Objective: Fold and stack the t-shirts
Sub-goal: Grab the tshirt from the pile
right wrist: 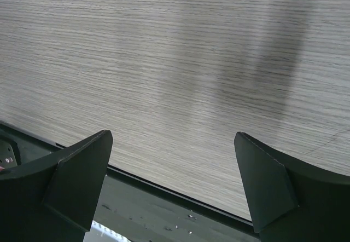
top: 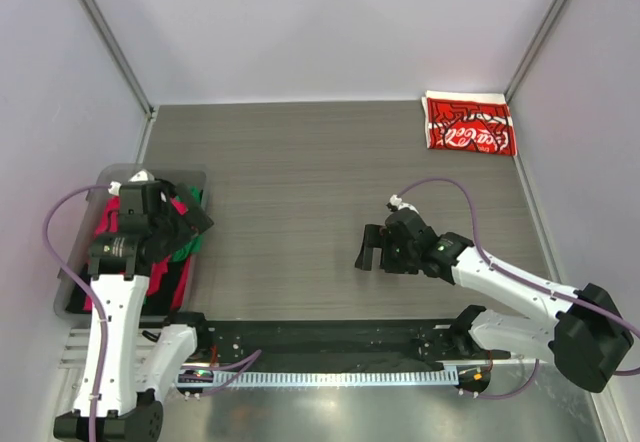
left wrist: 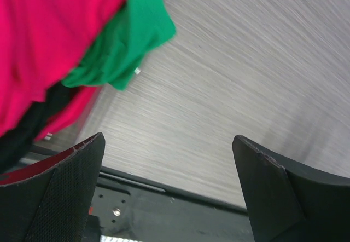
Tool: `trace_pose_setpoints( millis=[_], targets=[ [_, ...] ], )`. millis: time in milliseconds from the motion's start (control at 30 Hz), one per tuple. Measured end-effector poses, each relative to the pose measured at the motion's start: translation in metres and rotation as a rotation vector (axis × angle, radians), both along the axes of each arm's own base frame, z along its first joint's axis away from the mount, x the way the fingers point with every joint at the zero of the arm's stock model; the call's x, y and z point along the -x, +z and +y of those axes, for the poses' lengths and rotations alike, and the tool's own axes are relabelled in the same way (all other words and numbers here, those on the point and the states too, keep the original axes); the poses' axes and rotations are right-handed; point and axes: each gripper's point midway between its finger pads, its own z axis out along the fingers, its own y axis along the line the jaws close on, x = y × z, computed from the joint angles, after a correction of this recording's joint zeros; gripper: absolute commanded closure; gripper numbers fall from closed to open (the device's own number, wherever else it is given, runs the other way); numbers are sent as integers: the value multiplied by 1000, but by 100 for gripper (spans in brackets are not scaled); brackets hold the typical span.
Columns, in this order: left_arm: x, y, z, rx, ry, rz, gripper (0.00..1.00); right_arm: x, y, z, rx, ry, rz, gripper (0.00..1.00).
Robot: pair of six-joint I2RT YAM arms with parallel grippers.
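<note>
A folded red Coca-Cola t-shirt point(top: 469, 124) with white print lies at the table's far right corner. A heap of unfolded t-shirts fills a bin at the left: crimson-pink point(left wrist: 49, 39), green point(left wrist: 128, 39) and black point(left wrist: 27, 132) cloth, also seen from above point(top: 165, 262). My left gripper point(top: 190, 224) is open and empty, hovering at the bin's right edge beside the green cloth; its fingertips point(left wrist: 82, 165) frame bare table. My right gripper point(top: 372, 252) is open and empty, low over the table's middle.
The clear plastic bin point(top: 75, 287) stands at the left wall. A black rail point(top: 330, 337) runs along the near edge between the arm bases. Grey walls close the table on three sides.
</note>
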Motion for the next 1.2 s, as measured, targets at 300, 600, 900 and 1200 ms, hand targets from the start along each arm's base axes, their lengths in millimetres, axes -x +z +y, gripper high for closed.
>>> trace_pose_setpoints(
  millis=[300, 600, 900, 1200],
  targets=[
    [-22, 6, 60, -297, 128, 70, 0, 1, 0, -3, 18, 19, -3, 0],
    [-26, -33, 133, -362, 384, 294, 0, -3, 9, -4, 39, 17, -21, 0],
    [-25, -66, 173, -283, 549, 382, 0, -2, 7, -7, 74, 30, -2, 0],
    [-35, -88, 169, -228, 533, 401, 76, -5, 10, -9, 90, 30, -13, 0]
  ],
)
